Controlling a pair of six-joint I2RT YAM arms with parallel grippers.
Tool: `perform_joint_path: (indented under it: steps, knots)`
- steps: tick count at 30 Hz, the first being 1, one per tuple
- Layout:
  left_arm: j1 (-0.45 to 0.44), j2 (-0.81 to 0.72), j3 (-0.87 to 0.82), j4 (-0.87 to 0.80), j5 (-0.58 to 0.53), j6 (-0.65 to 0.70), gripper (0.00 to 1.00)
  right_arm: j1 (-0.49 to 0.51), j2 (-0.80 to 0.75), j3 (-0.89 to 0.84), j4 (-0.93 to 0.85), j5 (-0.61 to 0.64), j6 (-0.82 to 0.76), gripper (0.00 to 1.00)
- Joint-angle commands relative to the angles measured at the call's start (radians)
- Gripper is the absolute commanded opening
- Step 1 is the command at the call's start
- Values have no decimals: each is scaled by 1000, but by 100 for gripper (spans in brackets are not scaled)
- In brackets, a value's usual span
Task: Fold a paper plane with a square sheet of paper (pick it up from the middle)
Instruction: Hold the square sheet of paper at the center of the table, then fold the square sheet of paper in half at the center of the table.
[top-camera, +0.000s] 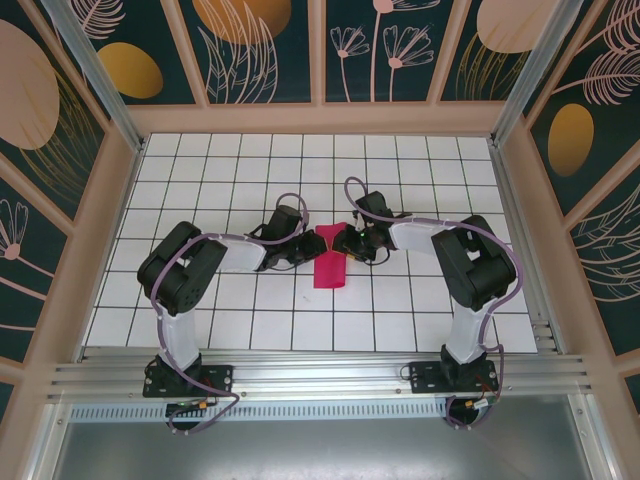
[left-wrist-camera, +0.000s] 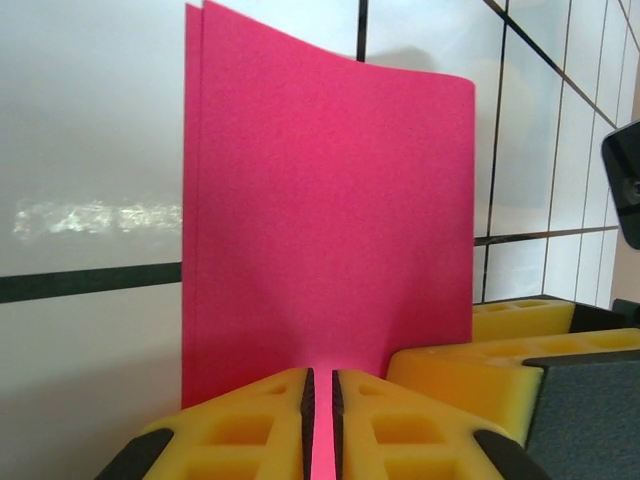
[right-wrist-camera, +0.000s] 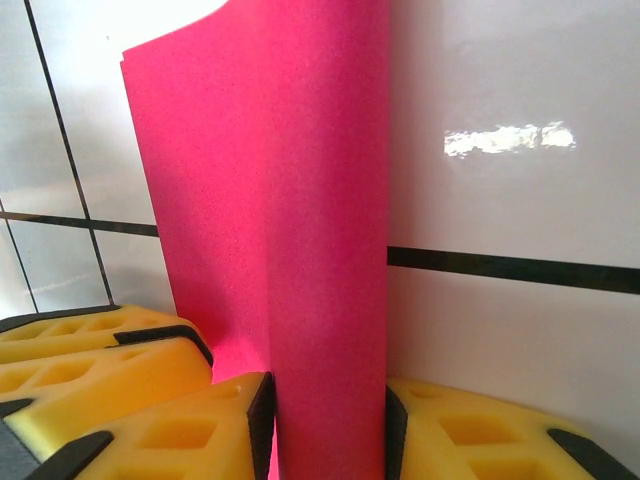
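The square sheet of paper (top-camera: 330, 272) is magenta-pink and folded over into a narrow strip, lying on the white grid table between the two arms. My left gripper (top-camera: 312, 243) is closing over it, a little above its middle, from the left. In the left wrist view the jaws (left-wrist-camera: 322, 400) stand nearly together with the face of the paper (left-wrist-camera: 330, 200) showing between the pads. My right gripper (top-camera: 341, 243) meets it from the right. Its jaws (right-wrist-camera: 328, 420) stand wider, with a rounded fold of the paper (right-wrist-camera: 290, 200) filling the gap and touching both pads.
The other gripper's yellow fingers (left-wrist-camera: 500, 350) sit close at the right of the left wrist view, and likewise at the lower left (right-wrist-camera: 80, 350) of the right wrist view. The white tiled table (top-camera: 200, 180) is ringed by wooden walls (top-camera: 110, 210).
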Motion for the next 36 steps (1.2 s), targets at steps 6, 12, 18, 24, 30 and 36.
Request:
perform_joint_path:
  steps: [6, 12, 18, 24, 30, 36]
  knots:
    - [-5, 36, 23, -57, -25, 26, 14, 14, 117, -30, -39, 150, -29, 36]
    - [-4, 41, 20, -89, -42, 34, 12, 13, 68, -3, -59, 137, -34, 38]
    - [-4, 49, 25, -101, -41, 45, 12, 3, -70, 28, -92, 131, -39, 48]
    - [-4, 55, 22, -98, -42, 44, 11, -4, -177, -2, -91, 166, -31, 50]
    - [-4, 55, 18, -99, -44, 41, 9, 16, -179, -16, -4, 17, -67, 33]
    - [-4, 62, 16, -97, -46, 32, 8, 21, -116, -20, 36, -34, -61, 18]
